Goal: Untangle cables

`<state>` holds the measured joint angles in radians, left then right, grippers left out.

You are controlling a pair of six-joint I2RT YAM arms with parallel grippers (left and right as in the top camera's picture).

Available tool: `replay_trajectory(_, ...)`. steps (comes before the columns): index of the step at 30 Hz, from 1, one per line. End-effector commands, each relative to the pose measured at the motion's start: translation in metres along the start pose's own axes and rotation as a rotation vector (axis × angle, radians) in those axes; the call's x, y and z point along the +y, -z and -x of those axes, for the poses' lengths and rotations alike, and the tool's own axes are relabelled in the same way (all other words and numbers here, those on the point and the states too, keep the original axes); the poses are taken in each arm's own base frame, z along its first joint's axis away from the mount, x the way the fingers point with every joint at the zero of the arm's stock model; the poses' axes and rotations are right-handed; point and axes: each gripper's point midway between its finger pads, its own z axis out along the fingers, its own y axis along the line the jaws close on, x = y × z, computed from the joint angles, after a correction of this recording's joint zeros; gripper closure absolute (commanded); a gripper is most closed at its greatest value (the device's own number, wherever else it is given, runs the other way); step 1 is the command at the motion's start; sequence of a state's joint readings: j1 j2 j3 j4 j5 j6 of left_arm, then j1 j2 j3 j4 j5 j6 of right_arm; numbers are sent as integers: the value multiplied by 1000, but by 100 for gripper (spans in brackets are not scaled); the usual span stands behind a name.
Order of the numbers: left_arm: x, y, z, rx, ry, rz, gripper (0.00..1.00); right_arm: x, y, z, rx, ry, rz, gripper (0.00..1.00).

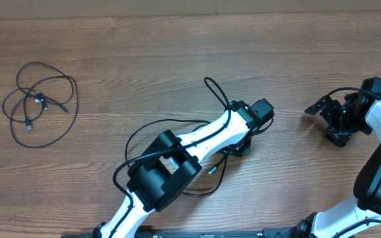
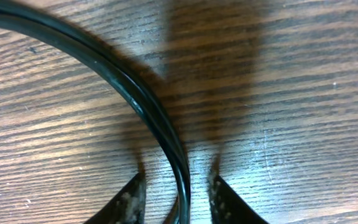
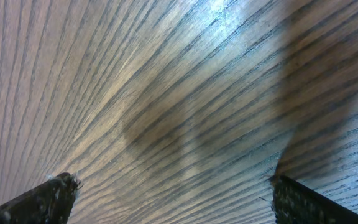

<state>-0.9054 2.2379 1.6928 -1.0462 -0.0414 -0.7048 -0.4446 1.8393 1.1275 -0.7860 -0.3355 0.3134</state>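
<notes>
One cable (image 2: 148, 109) lies looped near the middle of the front edge of the tabletop (image 1: 177, 53). A doubled run of it passes between the fingers (image 2: 132, 200) of the left gripper (image 2: 178, 202). The jaws are parted wider than the strands and straddle them without pinching, which is judged a position for taking hold. A tangled coil (image 1: 37, 99) rests near the left edge. The right gripper (image 3: 171, 186) is spread wide over bare wood near the right edge, holding nothing, presumably parked clear.

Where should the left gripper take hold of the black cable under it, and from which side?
Probably the curved stretch of cable between the left gripper's open fingers, from straight above: it lies flat on the table and runs through that gap.
</notes>
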Motion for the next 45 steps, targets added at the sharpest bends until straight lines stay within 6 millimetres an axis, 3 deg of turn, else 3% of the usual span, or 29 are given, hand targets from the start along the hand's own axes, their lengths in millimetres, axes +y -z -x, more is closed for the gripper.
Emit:
replay_trajectory(1, 4, -13, -8, 34, -1, 13, 55, 4, 4, 9, -24, 12, 6, 0)
replay_trajectory(4, 4, -14, -7, 29, -1, 14, 42, 4, 4, 9, -24, 11, 6, 0)
replay_trajectory(11, 7, -14, -3, 8, -1, 32, 42, 4, 4, 9, -24, 11, 6, 0)
replay_trajectory(14, 5, -14, -1, -3, 0, 26, 30, 4, 4, 9, -24, 11, 6, 0)
replay_trajectory(19, 4, -14, 2, -12, 0, 19, 28, 4, 4, 9, -24, 11, 6, 0)
replay_trajectory(29, 2, -14, 3, -18, 1, 12, 40, 4, 4, 9, -24, 11, 6, 0)
replay_trajectory(34, 2, -14, 3, -18, 1, 12, 58, 4, 4, 9, -24, 12, 6, 0)
replay_trajectory(39, -2, -13, 0, -13, -6, 3, 58, 4, 4, 9, -24, 12, 6, 0)
replay_trajectory(45, -9, -13, -6, 4, 25, -15, 67, 4, 4, 9, -24, 11, 6, 0)
